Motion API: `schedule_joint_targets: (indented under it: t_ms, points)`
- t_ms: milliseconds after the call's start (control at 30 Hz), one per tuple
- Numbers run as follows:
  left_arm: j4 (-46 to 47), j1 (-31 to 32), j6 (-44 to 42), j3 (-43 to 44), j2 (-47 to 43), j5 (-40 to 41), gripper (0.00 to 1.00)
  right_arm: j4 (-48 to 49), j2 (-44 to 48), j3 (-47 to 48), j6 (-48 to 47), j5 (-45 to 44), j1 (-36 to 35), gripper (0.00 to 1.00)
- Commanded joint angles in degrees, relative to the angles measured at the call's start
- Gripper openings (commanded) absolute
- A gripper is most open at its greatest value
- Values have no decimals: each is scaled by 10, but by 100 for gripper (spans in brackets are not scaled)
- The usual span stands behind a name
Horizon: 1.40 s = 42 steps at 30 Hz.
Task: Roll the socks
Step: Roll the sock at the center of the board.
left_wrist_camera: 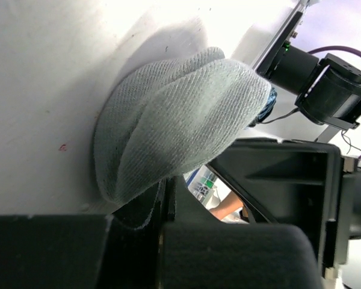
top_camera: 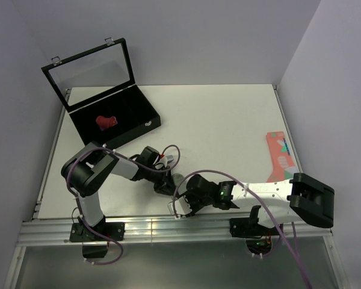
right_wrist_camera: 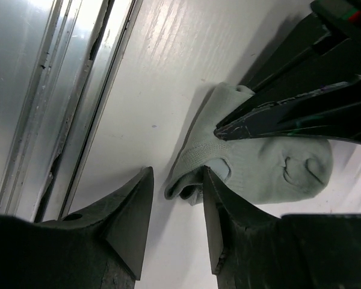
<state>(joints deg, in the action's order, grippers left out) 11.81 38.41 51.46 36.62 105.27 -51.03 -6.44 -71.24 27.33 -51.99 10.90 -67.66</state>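
Observation:
The grey sock (left_wrist_camera: 180, 120) lies bunched on the white table near the front edge, also seen as a grey sock (right_wrist_camera: 259, 162) in the right wrist view and small (top_camera: 176, 179) from above. My left gripper (left_wrist_camera: 168, 194) is shut on its fold; its dark fingertips (right_wrist_camera: 234, 127) pinch the fabric. My right gripper (right_wrist_camera: 177, 171) stands open low over the table, with the sock's cuff just inside its right finger (right_wrist_camera: 212, 198). A bundled red sock (top_camera: 106, 121) sits inside the black case (top_camera: 130, 129).
The black case stands at the back left with its clear lid (top_camera: 90, 66) raised. A salmon-pink patterned sock (top_camera: 278, 155) lies flat at the right edge. A metal rail (right_wrist_camera: 54, 102) runs along the table's front, close to my right gripper (top_camera: 182, 209).

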Motion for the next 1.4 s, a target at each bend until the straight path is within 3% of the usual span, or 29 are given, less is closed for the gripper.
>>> schedule_joint_targets:
  t_ms: [0, 267, 533, 600, 833, 1067, 1367]
  points:
    - [-116, -3, -66, -16, 34, 103, 0, 18, -26, 13, -3, -23, -7, 45]
    - [-136, -4, -80, -5, 29, 83, 0, 18, -63, 38, 2, -40, -8, 41]
    - [-98, -11, -55, -8, 1, 104, 6, -77, -92, 104, 28, 15, -3, 13]
    - [-88, -12, -44, -1, -13, 112, 8, -124, -100, 119, 38, 47, 2, 12]
    - [-17, -11, 43, -9, -72, 191, 22, -241, -125, 182, 54, 151, 45, 10]
    - [49, 2, 94, -56, -127, 283, 17, -313, -190, 237, 54, 218, 115, 11]
    - [55, 52, 114, -90, -185, 404, 15, -431, -300, 322, 20, 285, 212, 11]
